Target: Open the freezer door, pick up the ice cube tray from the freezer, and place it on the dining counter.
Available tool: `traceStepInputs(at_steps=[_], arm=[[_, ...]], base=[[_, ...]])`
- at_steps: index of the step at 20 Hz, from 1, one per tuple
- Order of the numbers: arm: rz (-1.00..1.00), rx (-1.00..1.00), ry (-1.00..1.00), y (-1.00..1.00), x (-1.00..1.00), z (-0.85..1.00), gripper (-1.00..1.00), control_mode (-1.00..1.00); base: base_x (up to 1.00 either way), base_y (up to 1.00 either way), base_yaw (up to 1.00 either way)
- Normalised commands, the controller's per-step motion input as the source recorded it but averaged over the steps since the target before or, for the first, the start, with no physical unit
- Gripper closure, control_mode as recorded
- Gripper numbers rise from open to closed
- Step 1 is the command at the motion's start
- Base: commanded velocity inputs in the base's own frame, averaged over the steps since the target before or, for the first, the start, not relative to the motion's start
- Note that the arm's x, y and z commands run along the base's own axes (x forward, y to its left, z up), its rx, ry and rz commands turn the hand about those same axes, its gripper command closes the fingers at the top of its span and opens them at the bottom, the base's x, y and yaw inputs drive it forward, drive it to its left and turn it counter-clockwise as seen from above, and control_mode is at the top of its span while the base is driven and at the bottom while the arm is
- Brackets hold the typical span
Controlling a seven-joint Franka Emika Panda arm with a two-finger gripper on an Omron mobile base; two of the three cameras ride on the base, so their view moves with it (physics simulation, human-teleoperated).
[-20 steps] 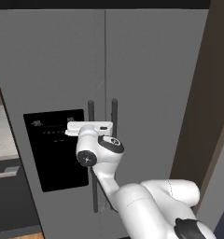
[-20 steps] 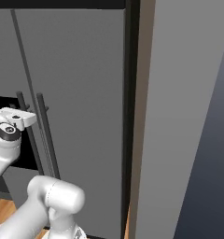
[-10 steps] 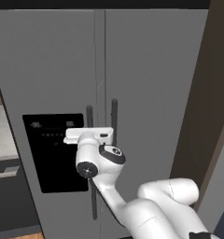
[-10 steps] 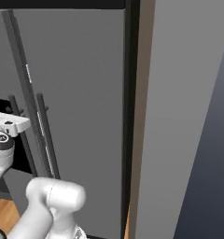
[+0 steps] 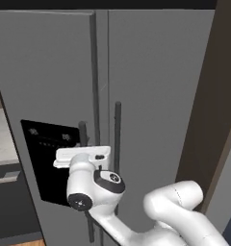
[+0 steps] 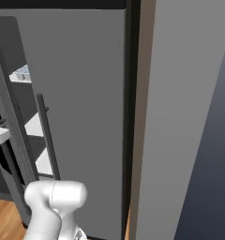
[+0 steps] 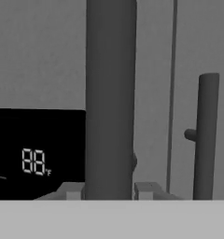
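Clearly the coming move turns on how the dark vertical bar handle (image 7: 110, 93) sits against the two-finger gripper (image 7: 109, 190): in the hand view the bar rises straight up out of the gap between the two pale fingertips (image 7: 71, 190), its long axis vertical, one tip on either side and each right at the bar's edge. Whether the jaws grip it or have slackened a little I cannot tell; nothing else is in them. Left of the handle is the black rectangular dispenser panel (image 7: 37, 149) of the tall matte-grey freezer door (image 5: 45, 77). Right of it stands the second dark bar handle (image 7: 205, 135), on the plain grey door (image 5: 156, 96). In the right base view the freezer door stands ajar, and through the gap show the freezer's white shelves (image 6: 39, 126) and, on a higher one, the small white ice cube tray (image 6: 21, 73) with pale blue cells, well above the gripper.
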Motion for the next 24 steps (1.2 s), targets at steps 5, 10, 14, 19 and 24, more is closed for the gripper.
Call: traceStepInputs(at_steps=[5, 10, 14, 19, 24], arm=[[0.0, 0.0, 0.0, 0.53, -0.7, 0.0, 1.0, -1.0], [0.0, 0.0, 0.0, 0.54, -0.68, 0.0, 1.0, -1.0], [0.0, 0.0, 0.0, 0.54, -0.62, 0.0, 1.0, -1.0], [0.0, 0.0, 0.0, 0.55, -0.55, 0.0, 1.0, -1.0], [0.01, 0.0, 0.0, 0.6, -0.43, 0.0, 1.0, -1.0]], base=[[0.0, 0.0, 0.0], [0.0, 0.0, 0.0], [0.0, 0.0, 0.0], [0.0, 0.0, 0.0], [0.0, 0.0, 0.0]])
